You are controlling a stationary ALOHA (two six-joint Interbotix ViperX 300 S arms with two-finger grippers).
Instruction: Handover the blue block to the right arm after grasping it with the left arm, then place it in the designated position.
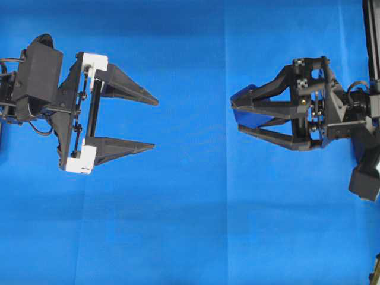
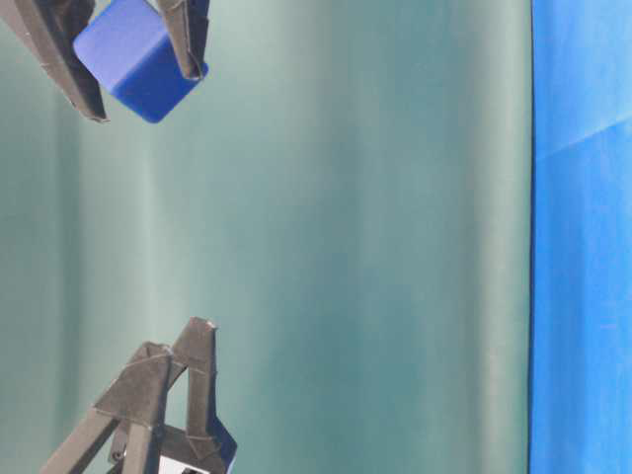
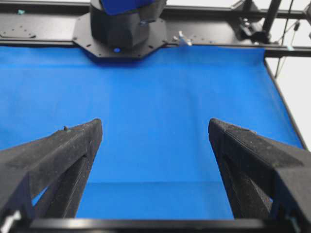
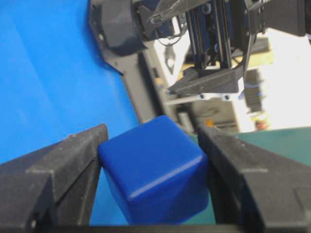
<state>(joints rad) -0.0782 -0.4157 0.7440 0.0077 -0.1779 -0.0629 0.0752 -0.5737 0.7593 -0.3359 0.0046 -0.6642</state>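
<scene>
The blue block (image 1: 252, 117) is a dark-blue cube hanging above the blue cloth (image 1: 190, 225), and my right gripper (image 1: 236, 114) is shut on it. In the right wrist view the blue block (image 4: 155, 170) sits tilted between the two black fingers (image 4: 73, 155), touching both. The table-level view shows the blue block (image 2: 138, 59) in my right gripper (image 2: 146, 94) at the top left. My left gripper (image 1: 155, 123), with white brackets, faces it from the left, open wide and holding nothing, a gap apart. The left wrist view shows my left gripper (image 3: 155, 128) with only cloth between its fingers. No mark for the designated position shows.
A black arm base (image 3: 124, 29) and a black frame rail (image 3: 43, 24) stand at the cloth's far edge. A green backdrop (image 2: 346, 247) fills the table-level view. My left gripper (image 2: 176, 338) rises at its bottom left. Plain blue cloth lies below both grippers.
</scene>
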